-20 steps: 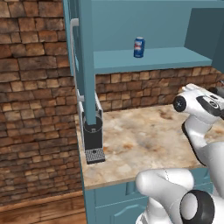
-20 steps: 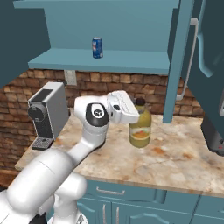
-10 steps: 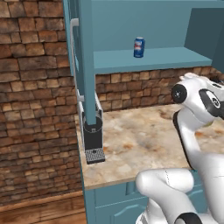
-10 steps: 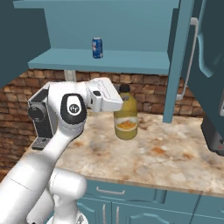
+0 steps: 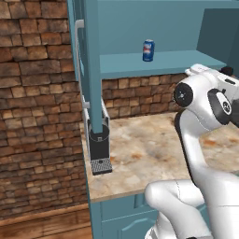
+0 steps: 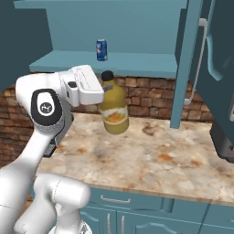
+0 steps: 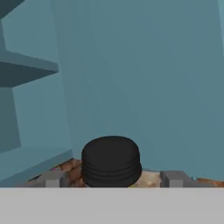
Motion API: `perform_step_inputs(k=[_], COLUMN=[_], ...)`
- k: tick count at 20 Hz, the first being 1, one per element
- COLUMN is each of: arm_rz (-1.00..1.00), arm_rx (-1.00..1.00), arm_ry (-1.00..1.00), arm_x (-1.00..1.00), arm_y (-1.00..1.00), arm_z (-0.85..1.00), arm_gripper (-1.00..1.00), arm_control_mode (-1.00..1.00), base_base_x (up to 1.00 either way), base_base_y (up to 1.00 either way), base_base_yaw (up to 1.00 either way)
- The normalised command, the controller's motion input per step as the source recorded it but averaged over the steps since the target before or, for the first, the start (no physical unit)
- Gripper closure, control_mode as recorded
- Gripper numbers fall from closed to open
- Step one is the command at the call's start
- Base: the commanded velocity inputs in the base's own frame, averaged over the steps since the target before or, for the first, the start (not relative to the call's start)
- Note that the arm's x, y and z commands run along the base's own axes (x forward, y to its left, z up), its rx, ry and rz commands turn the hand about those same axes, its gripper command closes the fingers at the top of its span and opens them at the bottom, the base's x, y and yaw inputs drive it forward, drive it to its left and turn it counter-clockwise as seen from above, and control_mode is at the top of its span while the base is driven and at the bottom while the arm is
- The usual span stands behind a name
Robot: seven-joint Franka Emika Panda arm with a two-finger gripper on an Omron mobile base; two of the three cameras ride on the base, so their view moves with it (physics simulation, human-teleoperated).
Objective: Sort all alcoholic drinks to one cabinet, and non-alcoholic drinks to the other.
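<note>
1. The juice bottle point(image 6: 113, 108) is seen lifted clear of the marbled counter point(image 6: 155, 155) in the right base view, with its yellow-orange body hanging below and beyond the white hand.
2. The gripper point(image 7: 113, 178) is closed on the juice bottle. In the hand view the black cap point(image 7: 111, 160) sits between the two grey fingertips point(image 7: 52, 179), directly ahead of the palm, and the bottle is judged to be clamped at the neck or shoulder.
3. The blue soda can point(image 6: 101, 49) is placed upright on the lower shelf point(image 6: 137, 64) of the open cabinet, above the hand and beyond it. It is also visible in the left base view point(image 5: 148, 50) on the same shelf. This part of the sort is judged complete, as one non-alcoholic drink is already stored.
4. The step in hand is judged to be the transfer of the juice bottle to that same shelf. The bottle is held below shelf level, so a further lift and a forward reach are still required before release.
5. The cabinet door point(image 6: 185, 68) stands open to the far side of the bottle from the hand. The shelf space beside the can appears free.
6. The green bottle cannot be located from these views, so it cannot be told whether the alcoholic drink has been sorted.
7. A coffee machine point(image 5: 99, 147) stands on the counter, well apart from the hand, and is not involved in the task.
</note>
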Motion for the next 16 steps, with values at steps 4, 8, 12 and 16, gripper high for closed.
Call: perform_step_inputs(k=[4,8,12,16], arm_rz=[0.01,0.01,0.02,0.03], arm_rx=[-0.03,-0.02,-0.01,0.0], arm_ry=[-0.06,-0.05,-0.02,0.0], arm_x=[-0.29,-0.09,-0.01,0.0], arm_y=[0.32,0.23,0.15,0.05], arm_z=[0.65,0.6,0.46,0.18], arm_gripper=[1.0,1.0,1.0,1.0], arm_control_mode=[-1.0,-1.0,-1.0,-1.0], base_base_x=[0.0,0.0,0.0,0.0], base_base_y=[0.0,0.0,0.0,0.0], base_base_yaw=[0.0,0.0,0.0,0.0])
